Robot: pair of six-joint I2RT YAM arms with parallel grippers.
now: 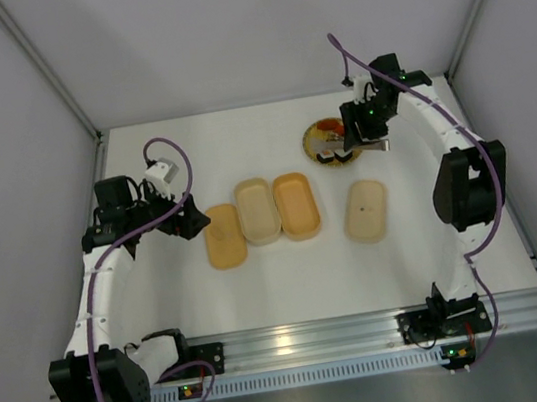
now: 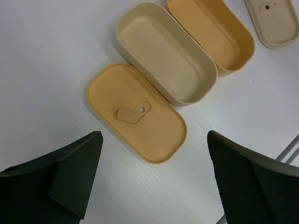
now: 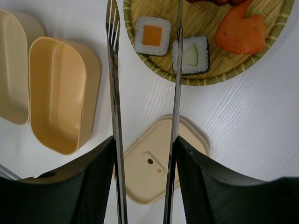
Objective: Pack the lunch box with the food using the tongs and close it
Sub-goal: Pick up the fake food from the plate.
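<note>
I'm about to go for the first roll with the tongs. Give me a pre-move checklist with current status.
1. Tongs gripped in right hand: ok.
2. Tong arms apart, nothing pinched: ok.
3. Orange-centred roll framed between the arms: ok.
4. Tip height over the woven plate: cannot tell.
5. Orange tray open and empty: ok.
6. Left hand open, over the orange lid, off the trays: ok.
</note>
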